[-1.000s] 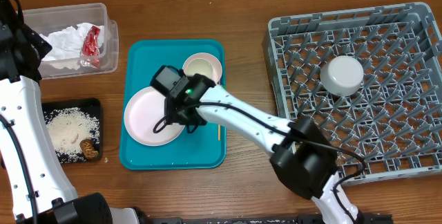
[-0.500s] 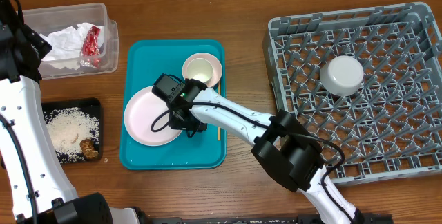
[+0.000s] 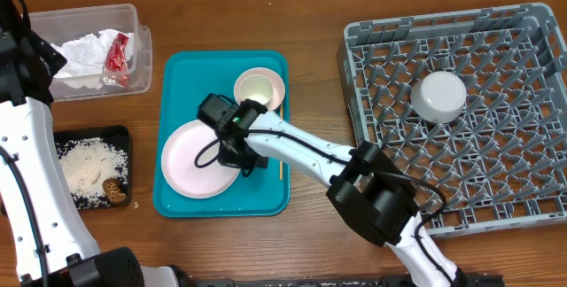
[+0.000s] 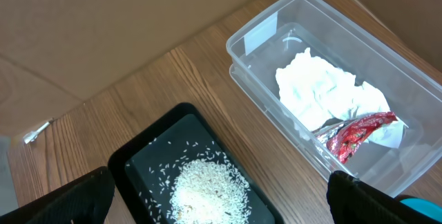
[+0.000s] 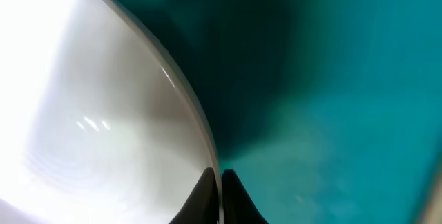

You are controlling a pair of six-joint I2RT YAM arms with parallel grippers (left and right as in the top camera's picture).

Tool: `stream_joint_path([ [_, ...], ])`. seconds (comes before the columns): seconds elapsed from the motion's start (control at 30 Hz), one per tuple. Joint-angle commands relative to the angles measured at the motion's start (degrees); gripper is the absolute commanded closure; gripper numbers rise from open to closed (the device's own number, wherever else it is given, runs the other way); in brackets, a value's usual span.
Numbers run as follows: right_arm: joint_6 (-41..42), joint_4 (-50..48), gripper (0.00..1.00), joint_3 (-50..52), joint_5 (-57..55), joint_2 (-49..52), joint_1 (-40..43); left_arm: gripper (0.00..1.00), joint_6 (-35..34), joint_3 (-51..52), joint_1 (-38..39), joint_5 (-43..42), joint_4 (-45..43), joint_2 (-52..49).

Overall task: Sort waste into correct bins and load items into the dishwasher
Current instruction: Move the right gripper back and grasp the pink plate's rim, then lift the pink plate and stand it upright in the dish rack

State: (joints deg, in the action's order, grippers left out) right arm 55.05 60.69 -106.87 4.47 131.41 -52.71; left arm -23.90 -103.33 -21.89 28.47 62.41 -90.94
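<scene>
Pinching the right-hand rim of the pale pink plate, the right end effector is narrow. In the right wrist view its two dark fingertips meet on the plate's thin edge at the bottom centre of the frame. The teal of the serving tray fills the rest of that view.

Seen from overhead, the plate lies in the lower left part of the serving tray, left of the frame's centre. The pink bowl sits just above it at the tray's upper right. The thin wooden stick runs along the tray's right side, partly under the arm.

At the right of the frame is the grey dish rack, with the light grey bowl upside down on its pegs.

In the upper left corner, the clear tub holds the crumpled white napkin and the red wrapper. Below it, the black tray holds the rice crumbs and the brown lump.

The left end effector is spread wide and holds nothing. Its fingers show at the bottom corners of the left wrist view, above the black tray and the tub on the wooden desk.
</scene>
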Motion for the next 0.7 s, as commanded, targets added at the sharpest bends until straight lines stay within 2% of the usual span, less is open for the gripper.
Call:
stream_joint_path([
  [0.0,-4.5,2.9,0.96,-3.3,-0.1,-7.8,2.3,0.0,-0.5,0.0,-0.2,-0.2,0.0,-0.3],
  [0.27,-19.7,10.4,0.96,-5.0,-1.9,-25.3,8.8,0.0,-0.5,0.0,-0.2,-0.2,0.0,-0.3],
  [0.33,-20.6,13.2,0.96,-5.0,-10.5,-31.7,12.6,0.0,-0.5,0.0,-0.2,-0.2,0.0,-0.3],
  [0.5,-20.6,16.7,0.96,-5.0,-23.3,-39.0,23.7,0.0,-0.5,0.0,-0.2,-0.2,0.0,-0.3],
  [0.67,-20.6,17.1,0.96,-3.7,-30.3,-37.9,32.1,0.0,-0.5,0.0,-0.2,-0.2,0.0,-0.3],
])
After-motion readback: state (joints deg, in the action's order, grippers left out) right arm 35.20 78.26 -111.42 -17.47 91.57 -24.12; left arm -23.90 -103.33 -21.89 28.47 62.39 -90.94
